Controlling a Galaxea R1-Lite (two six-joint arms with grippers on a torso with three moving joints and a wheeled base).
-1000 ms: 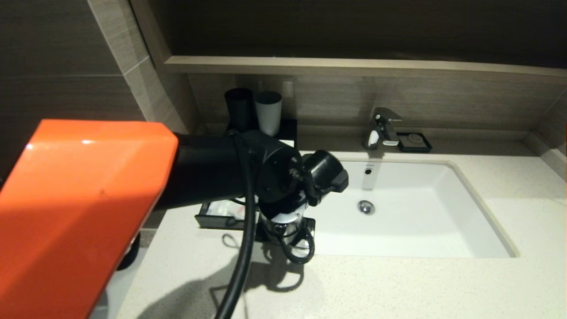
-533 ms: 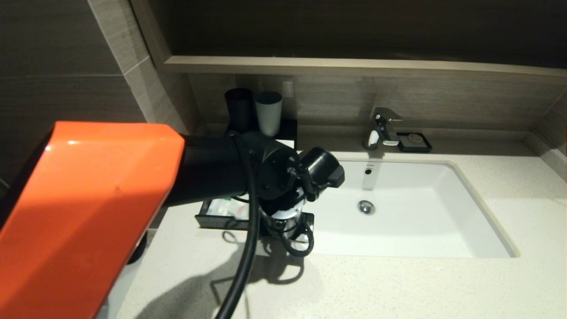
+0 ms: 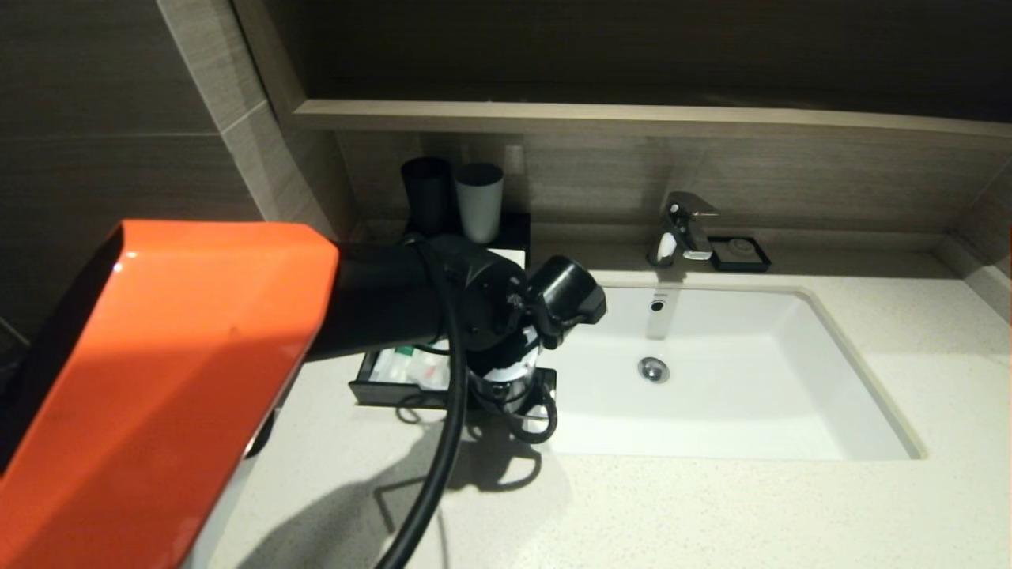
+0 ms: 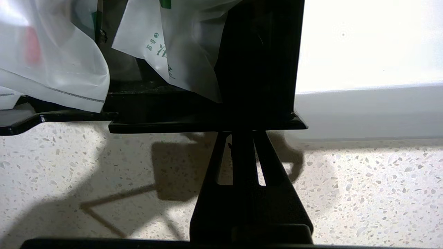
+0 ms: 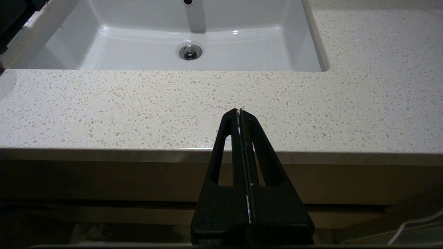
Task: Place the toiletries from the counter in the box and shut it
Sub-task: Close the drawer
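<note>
Left wrist view is showing two sachets (image 4: 52, 58) lying in the drawer (image 4: 207, 121); the closed left gripper (image 4: 242, 138) is pushing it farther in than before.

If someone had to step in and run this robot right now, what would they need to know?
Left gripper: shut, empty, its tips at the front edge of the box's drawer, near the end by the sink.
Right gripper: shut, empty, parked off the front edge of the counter.
Sachets: clear packs lie in the open drawer; none show on the counter.
Done: toiletries appear to be loaded.
Left: push the drawer fully in; it is not yet closed.
</note>
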